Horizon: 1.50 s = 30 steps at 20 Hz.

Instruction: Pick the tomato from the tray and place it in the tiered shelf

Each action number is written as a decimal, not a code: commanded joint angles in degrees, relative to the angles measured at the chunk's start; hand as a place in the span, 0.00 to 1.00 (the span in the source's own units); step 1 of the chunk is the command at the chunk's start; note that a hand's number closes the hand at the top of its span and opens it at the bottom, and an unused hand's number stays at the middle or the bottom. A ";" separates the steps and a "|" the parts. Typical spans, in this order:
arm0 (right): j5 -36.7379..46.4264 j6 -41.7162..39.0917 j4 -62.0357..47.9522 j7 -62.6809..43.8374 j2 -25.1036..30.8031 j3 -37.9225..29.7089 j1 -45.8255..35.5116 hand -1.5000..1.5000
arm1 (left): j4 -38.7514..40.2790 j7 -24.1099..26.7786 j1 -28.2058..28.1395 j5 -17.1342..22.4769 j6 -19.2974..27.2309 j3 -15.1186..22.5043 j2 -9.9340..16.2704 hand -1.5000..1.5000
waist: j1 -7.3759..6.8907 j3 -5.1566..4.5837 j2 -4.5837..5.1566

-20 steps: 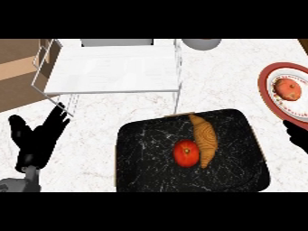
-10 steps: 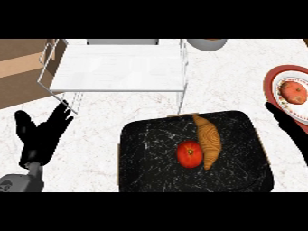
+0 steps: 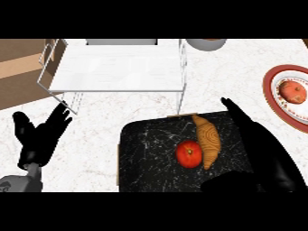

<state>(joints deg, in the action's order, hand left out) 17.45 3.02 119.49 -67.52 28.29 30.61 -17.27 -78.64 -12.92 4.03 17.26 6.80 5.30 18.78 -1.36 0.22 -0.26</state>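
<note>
Hovering w/ fingers spread, right hand (image 3: pixel 266 149) beside croissant on tray (image 3: pixel 143 158); left hand (image 3: pixel 39 137) open.

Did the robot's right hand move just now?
Yes. The right hand moved left, away from the plate, and now reaches over the tray beside the croissant.

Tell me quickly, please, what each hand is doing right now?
Left hand: open, fingers spread, holding nothing, resting at the view's left.
Right hand: open, fingers straight, over the right side of the black tray, holding nothing; the tomato lies untouched.
</note>
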 commanded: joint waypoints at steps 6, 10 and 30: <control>7.21 -2.27 -5.81 -15.63 -8.16 4.55 -3.40 0.00 | 2.96 -0.11 -1.76 -0.97 -0.05 -0.18 -0.79 0.50 | 1.44 -0.36 0.14; 13.34 -0.90 -10.31 -13.95 -11.12 6.86 -1.99 0.00 | -0.12 -2.49 -3.23 -0.49 -0.26 -0.21 -0.18 0.50 | 1.16 -0.30 0.08; 27.56 -4.48 -24.42 -6.73 -22.02 3.16 0.96 0.00 | 0.60 -2.52 -1.85 -2.38 -0.43 -0.65 -2.67 0.50 | 1.29 -0.24 0.28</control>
<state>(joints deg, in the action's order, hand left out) 42.06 -1.27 98.71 -67.33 8.56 34.76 -15.54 -79.58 -13.97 2.76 15.67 6.13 3.32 17.52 -0.02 0.40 -0.36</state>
